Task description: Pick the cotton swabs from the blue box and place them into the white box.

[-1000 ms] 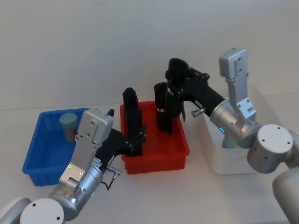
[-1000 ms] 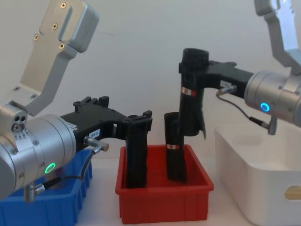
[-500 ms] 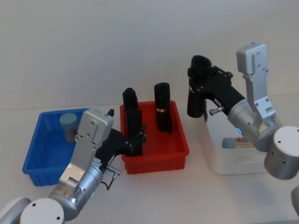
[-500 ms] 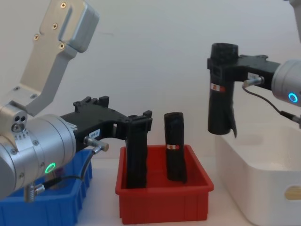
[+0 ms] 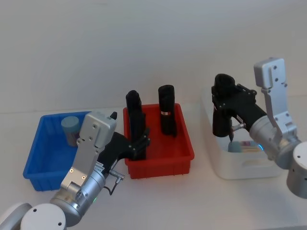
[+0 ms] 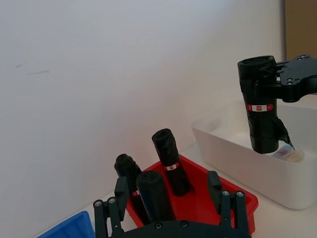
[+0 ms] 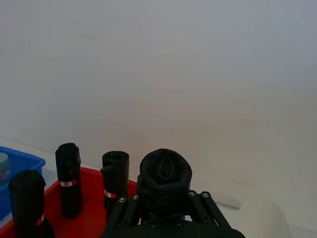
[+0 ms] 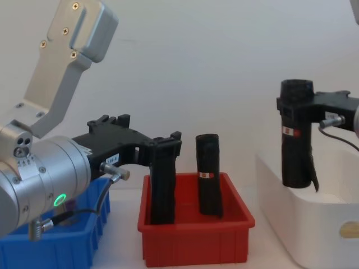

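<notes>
A cotton swab tub with a pale blue lid stands in the far corner of the blue box. Another swab tub lies inside the white box at the right. My right gripper is shut on the top of a tall black roll and holds it upright, its lower end just inside the white box's near-left part. My left gripper hangs over the red bin, open, its fingers standing either side of a black roll.
The red bin sits between the blue and white boxes, with black rolls standing upright in it. Behind the boxes the bare table runs to a plain white wall.
My right gripper carried the black roll to the right from above the red bin and lowered it over the white box. The left arm stayed still.
</notes>
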You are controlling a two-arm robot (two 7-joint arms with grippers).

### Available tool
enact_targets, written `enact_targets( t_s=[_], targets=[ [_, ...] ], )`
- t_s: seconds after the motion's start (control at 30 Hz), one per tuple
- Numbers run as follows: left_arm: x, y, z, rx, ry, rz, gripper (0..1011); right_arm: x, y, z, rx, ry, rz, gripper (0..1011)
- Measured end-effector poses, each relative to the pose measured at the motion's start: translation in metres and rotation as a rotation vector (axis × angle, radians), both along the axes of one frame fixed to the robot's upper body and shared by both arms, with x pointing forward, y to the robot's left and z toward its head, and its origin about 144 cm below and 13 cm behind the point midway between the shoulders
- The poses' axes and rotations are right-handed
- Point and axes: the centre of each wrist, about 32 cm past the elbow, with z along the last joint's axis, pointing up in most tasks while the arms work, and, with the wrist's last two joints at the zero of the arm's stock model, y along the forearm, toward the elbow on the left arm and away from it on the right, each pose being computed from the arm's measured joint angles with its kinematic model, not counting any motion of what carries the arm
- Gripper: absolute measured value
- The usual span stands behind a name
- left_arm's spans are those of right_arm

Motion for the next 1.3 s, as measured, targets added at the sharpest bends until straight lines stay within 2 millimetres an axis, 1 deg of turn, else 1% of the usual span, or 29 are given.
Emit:
enact_targets(
  t_s=[0.23,0.3,0.37,0.4,0.47,0.6,0.67,0.73,0.83,0.87,0.9,0.93,1.03,1.3],
  targets=[
    [0.000,0.000,0.000,0.000,0.000,0.000,1004,-0.007,-0.007,-0.008,-0.013,0.035,-0.026,357],
    [0.000,0.000,0.000,0.000,0.000,0.000,1004,-0.009,-0.009,-0.010,-0.015,0.045,-0.032,378],
    [0.000,0.000,0.000,0.000,0.000,0.000,1004,-0.010,-0.010,-0.011,-0.016,0.049,-0.034,434],
    [0.000,0.000,0.000,0.000,0.000,0.000,1004,-0.011,-0.011,-0.013,-0.016,0.054,-0.036,488],
    [0.000,0.000,0.000,0.000,0.000,0.000,1004,-0.011,-0.011,-0.014,-0.016,0.057,-0.038,528],
    [0.000,0.000,0.000,0.000,0.000,0.000,1004,-0.013,-0.013,-0.016,-0.017,0.063,-0.041,667],
    [0.000,0.000,0.000,0.000,0.000,0.000,1004,-0.013,-0.014,-0.017,-0.017,0.065,-0.041,699],
    [0.000,0.000,0.000,0.000,0.000,0.000,1004,-0.014,-0.014,-0.018,-0.017,0.066,-0.042,799],
    [0.000,0.000,0.000,0.000,0.000,0.000,1004,-0.015,-0.014,-0.019,-0.017,0.068,-0.043,853],
    [0.000,0.000,0.000,0.000,0.000,0.000,1004,-0.015,-0.015,-0.019,-0.017,0.068,-0.043,907],
    [0.000,0.000,0.000,0.000,0.000,0.000,1004,-0.015,-0.015,-0.019,-0.017,0.069,-0.043,926],
    [0.000,0.000,0.000,0.000,0.000,0.000,1004,-0.015,-0.015,-0.020,-0.017,0.070,-0.044,970],
    [0.000,0.000,0.000,0.000,0.000,0.000,1004,-0.016,-0.015,-0.020,-0.017,0.071,-0.044,1001],
    [0.000,0.000,0.000,0.000,0.000,0.000,1004,-0.016,-0.016,-0.021,-0.016,0.072,-0.045,1002]
  ],
)
